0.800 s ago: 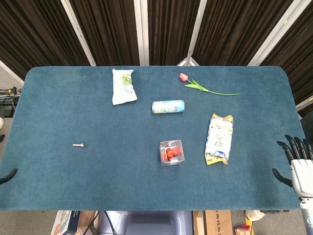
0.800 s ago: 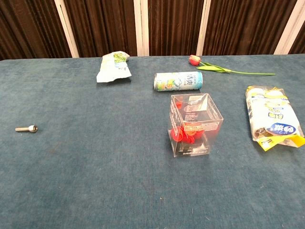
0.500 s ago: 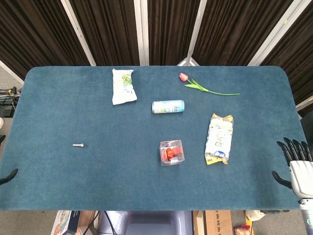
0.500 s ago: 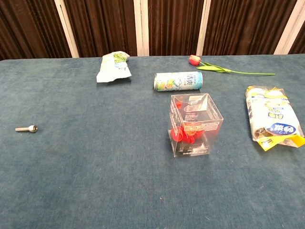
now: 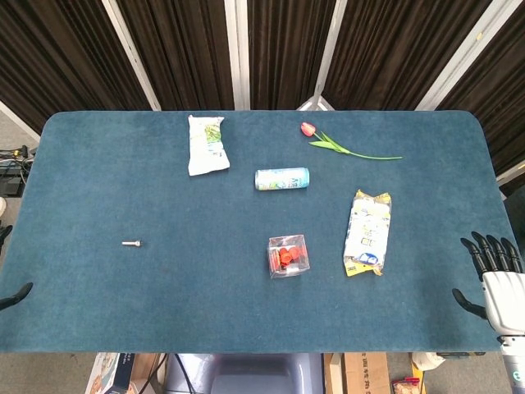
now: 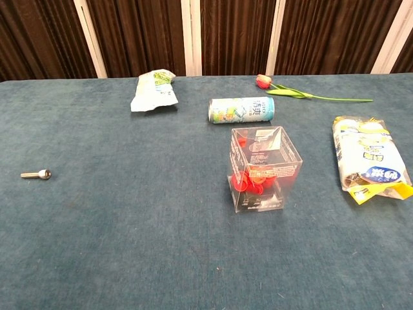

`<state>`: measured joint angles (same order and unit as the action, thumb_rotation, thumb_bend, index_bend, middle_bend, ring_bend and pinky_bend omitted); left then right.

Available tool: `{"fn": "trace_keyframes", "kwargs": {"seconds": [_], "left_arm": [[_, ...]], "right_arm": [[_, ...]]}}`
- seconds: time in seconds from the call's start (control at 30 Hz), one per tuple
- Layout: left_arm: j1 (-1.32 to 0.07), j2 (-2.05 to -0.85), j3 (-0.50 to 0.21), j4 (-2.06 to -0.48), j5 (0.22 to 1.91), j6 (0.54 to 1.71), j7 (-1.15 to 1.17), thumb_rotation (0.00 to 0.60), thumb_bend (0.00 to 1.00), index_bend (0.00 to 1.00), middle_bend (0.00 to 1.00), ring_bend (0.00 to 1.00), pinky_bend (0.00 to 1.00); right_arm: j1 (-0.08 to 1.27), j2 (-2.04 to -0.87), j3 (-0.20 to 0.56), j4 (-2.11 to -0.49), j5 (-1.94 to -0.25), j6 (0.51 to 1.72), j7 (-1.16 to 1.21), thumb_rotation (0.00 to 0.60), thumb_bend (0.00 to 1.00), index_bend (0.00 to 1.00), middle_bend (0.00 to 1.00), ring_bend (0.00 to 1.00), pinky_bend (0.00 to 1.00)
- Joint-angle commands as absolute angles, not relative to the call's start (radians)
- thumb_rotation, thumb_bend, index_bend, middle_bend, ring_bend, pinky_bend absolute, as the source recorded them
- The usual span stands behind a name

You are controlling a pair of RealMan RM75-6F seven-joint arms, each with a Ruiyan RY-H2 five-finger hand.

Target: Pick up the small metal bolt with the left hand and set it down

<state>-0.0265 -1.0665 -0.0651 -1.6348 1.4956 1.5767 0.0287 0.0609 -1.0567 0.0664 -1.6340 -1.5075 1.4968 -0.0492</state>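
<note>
Bench: covered in blue-green cloth, rounded corners, set before dark pleated curtains divided by pale upright bars.

Left hand: only a dark fingertip is seen at the bench's near left edge, head view; it is open.

Small metal bolt: laid flat on the cloth at the left side, well apart from all other items and untouched; in the chest view its head is turned to the right.

White and green packet: laid toward the far edge, left of centre.

Drink can: laid on its side near the middle.

Clear plastic box: stood nearer than the can, red pieces inside.

Tulip: red bloom, green stem, laid near the far edge.

Yellow and blue snack bag: laid right of the box.

Right hand: held at the near right corner, fingers spread apart, nothing grasped.
</note>
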Motion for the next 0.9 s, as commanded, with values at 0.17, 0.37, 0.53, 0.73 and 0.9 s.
{"fn": "trace_keyframes", "kwargs": {"seconds": [0.17, 0.37, 0.53, 0.73, 0.9], "left_arm": [[-0.044, -1.063, -0.062, -1.607, 1.505, 1.546, -0.022, 0.6, 0.27, 0.06, 0.0, 0.0, 0.03], [-0.072, -1.07, -0.085, -1.58, 1.482, 1.518, -0.002, 0.6, 0.27, 0.09, 0.02, 0.0, 0.03], [-0.137, -1.041, -0.106, -1.551, 1.45, 1.407, -0.015, 0.6, 0.28, 0.16, 0.06, 0.0, 0.06], [-0.277, -1.009, -0.129, -1.49, 1.356, 1.112, -0.073, 0.6, 0.3, 0.21, 0.06, 0.0, 0.06], [-0.375, -1.026, -0.138, -1.408, 1.303, 0.913, -0.138, 0.6, 0.32, 0.25, 0.06, 0.0, 0.06]], "right_arm": [[0.061, -1.053, 0.073, -1.64, -1.479, 1.485, -0.046, 0.6, 0.23, 0.14, 0.1, 0.08, 0.0], [0.064, -1.059, 0.075, -1.639, -1.473, 1.48, -0.056, 0.6, 0.23, 0.14, 0.1, 0.08, 0.0], [0.068, -1.068, 0.077, -1.638, -1.464, 1.473, -0.071, 0.6, 0.23, 0.14, 0.1, 0.08, 0.0], [0.074, -1.081, 0.075, -1.642, -1.46, 1.461, -0.1, 0.6, 0.23, 0.14, 0.1, 0.08, 0.0], [0.077, -1.092, 0.071, -1.646, -1.457, 1.454, -0.132, 0.6, 0.23, 0.14, 0.1, 0.08, 0.0]]}}
